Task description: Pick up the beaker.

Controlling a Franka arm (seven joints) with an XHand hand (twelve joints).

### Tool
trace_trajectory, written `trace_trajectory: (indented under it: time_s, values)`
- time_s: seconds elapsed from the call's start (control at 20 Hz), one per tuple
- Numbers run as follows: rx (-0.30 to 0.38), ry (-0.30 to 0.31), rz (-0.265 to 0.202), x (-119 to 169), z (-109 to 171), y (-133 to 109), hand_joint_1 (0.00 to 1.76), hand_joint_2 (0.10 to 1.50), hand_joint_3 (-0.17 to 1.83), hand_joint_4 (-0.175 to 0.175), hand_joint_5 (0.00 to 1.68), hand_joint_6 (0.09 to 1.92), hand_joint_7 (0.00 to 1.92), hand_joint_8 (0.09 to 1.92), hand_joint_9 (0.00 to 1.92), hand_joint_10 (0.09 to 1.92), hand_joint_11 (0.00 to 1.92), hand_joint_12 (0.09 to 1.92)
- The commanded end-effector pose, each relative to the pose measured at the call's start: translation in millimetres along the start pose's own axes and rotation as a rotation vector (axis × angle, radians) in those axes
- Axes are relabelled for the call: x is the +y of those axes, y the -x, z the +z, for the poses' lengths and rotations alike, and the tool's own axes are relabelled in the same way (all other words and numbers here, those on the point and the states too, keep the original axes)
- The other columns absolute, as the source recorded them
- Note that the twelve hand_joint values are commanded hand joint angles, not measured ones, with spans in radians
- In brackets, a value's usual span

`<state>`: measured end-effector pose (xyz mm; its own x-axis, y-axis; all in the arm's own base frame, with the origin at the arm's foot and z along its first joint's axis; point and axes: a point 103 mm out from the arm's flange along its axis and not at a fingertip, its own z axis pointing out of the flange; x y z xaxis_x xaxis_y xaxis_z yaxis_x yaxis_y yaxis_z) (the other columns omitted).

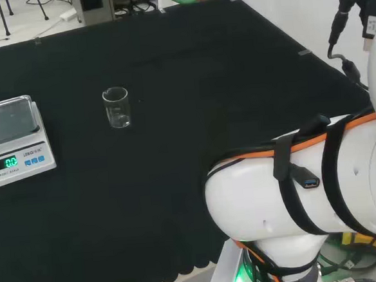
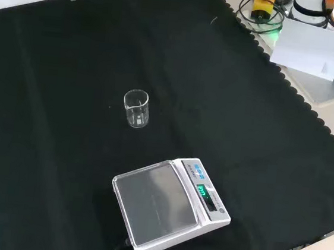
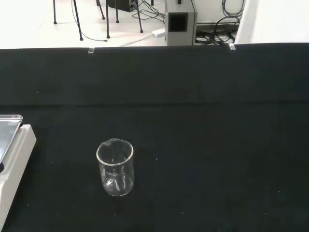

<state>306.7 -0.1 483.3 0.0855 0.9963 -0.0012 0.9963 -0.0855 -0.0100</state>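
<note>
The small clear glass beaker (image 1: 116, 108) stands upright and empty on the black cloth (image 1: 189, 70), near the digital scale (image 1: 10, 142) but apart from it. Nothing touches it. Whether my fingers are apart or together, I cannot tell. Clear glass is hard to judge; a misjudged approach could tip it over.

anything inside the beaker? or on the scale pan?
The beaker looks empty: black cloth shows through its clear wall. Any thin clear film of liquid couldn't be told. The scale pan is bare.
</note>
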Motion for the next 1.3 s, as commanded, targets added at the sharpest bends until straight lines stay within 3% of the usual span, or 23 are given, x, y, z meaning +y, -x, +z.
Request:
trace_trajectory:
  time_s: [0.05, 0.2, 0.45, 0.9, 1.05, 1.3]
  values:
    - [-0.011, 0.002, 0.001, 5.0, 2.4, 0.9, 0.51, 0.55, 0.41, 0.003, 0.11, 0.22, 0.29, 0.7, 0.33, 0.82, 0.04, 1.5]
    - [-0.007, -0.016, -0.001, 19.4, 10.1, 4.3, 0.5, 0.62, 0.28, 0.002, 0.14, 0.12, 0.27, 0.71, 0.31, 0.84, 0.0, 1.58]
    - [-0.007, -0.032, -0.003, 50.8, 32.7, 10.2, 0.51, 0.63, 0.25, 0.001, 0.15, 0.1, 0.27, 0.71, 0.31, 0.85, 0.0, 1.59]
    - [-0.021, 0.015, -0.049, 125.9, 129.1, 11.5, 0.53, 0.65, 0.22, 0.002, 0.15, 0.09, 0.23, 0.71, 0.3, 0.85, 0.0, 1.57]
    - [-0.016, 0.008, -0.081, 133.1, 150.8, 4.9, 0.54, 0.65, 0.22, 0.002, 0.15, 0.09, 0.22, 0.71, 0.3, 0.85, 0.0, 1.57]
    - [-0.004, -0.055, -0.158, 137.6, 180.0, -16.4, 0.54, 0.65, 0.21, 0.002, 0.15, 0.09, 0.22, 0.71, 0.3, 0.85, 0.0, 1.57]
